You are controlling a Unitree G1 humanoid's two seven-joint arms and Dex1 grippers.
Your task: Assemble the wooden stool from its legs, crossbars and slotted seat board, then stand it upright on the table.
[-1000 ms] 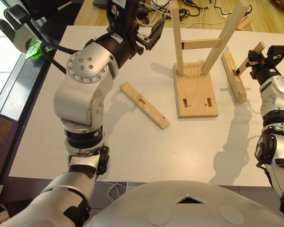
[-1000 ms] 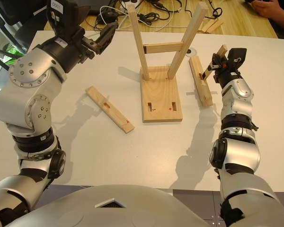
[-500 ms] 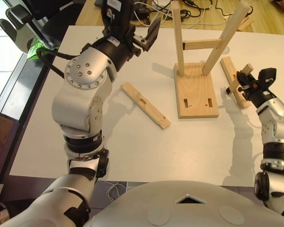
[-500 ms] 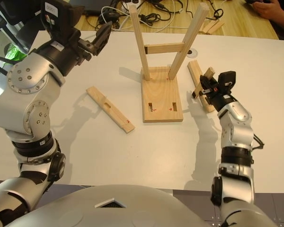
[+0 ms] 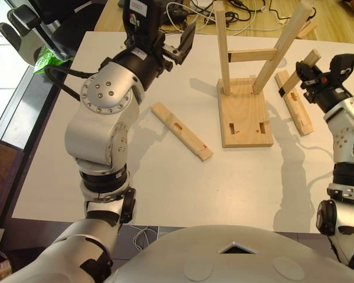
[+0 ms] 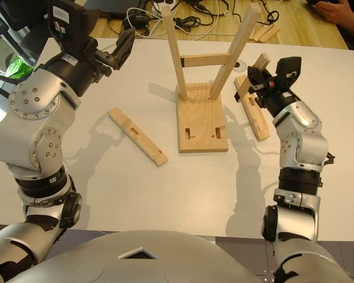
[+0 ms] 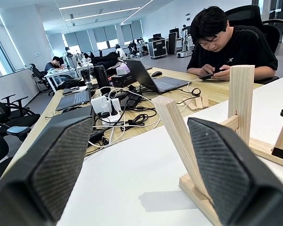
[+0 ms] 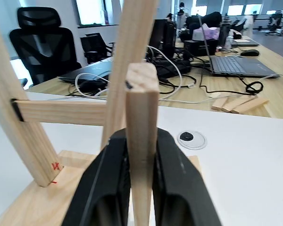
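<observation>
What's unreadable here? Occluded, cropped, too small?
1. Eye views: the right gripper and its stick cover part of the loose leg beneath them.
2. Right wrist view: the stick's lower end is hidden between the fingers and cut off at the edge.
3. Eye views: red marks on the seat board are too small to read.

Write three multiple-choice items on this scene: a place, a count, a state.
1. The loose leg on the robot's left lies: A) on the table, beside the seat board; B) atop the seat board; C) in a gripper.
2. Standing legs in the seat board: A) one; B) two; C) four.
3. The right gripper is: A) open; B) shut on a wooden bar; C) shut on the seat board.
Key: 1 A, it lies flat there; 2 B, two uprights joined by a crossbar; 3 B, its fingers clamp the bar.
</observation>
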